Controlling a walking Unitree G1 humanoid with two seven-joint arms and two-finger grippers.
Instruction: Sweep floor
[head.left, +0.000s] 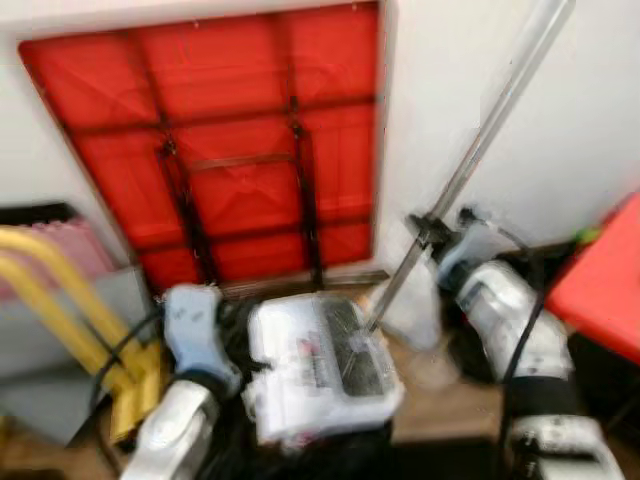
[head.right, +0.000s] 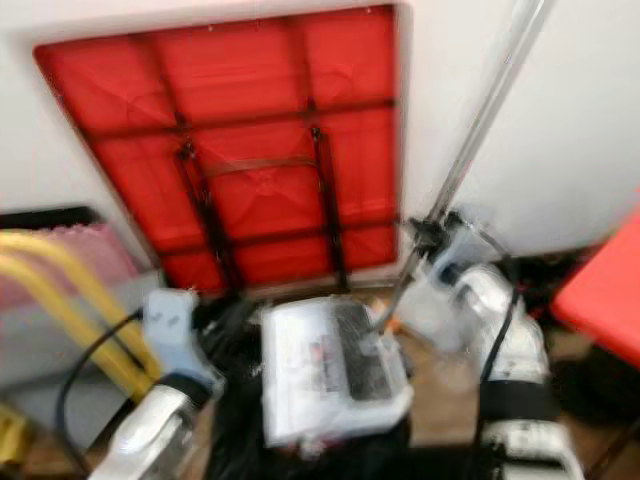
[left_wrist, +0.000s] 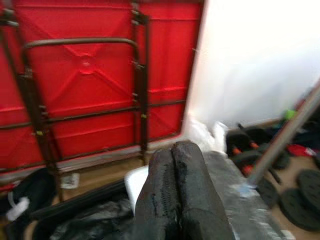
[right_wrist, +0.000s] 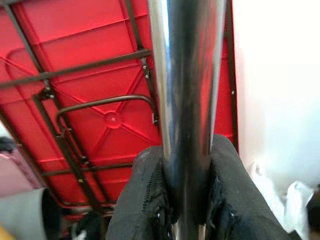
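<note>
Chrome pole (right_wrist: 187, 100) sits clamped between my right gripper (right_wrist: 186, 200) jaws, pads pressed on both sides. It slants down to the white sweeper head (head.left: 320, 365) on the floor before the red folded table (head.left: 230, 140). Left gripper (left_wrist: 174, 195) jaws closed together, holding nothing, above the sweeper head.

arms: silver, rounded shells, black bands at the joints
left wrist (head.left: 195, 325): pale blue-white housing
cables: black, looping beside each forearm
fingers (left_wrist: 175, 195): long, black, rough-textured pads
right forearm (head.left: 505, 305): glossy silver
</note>
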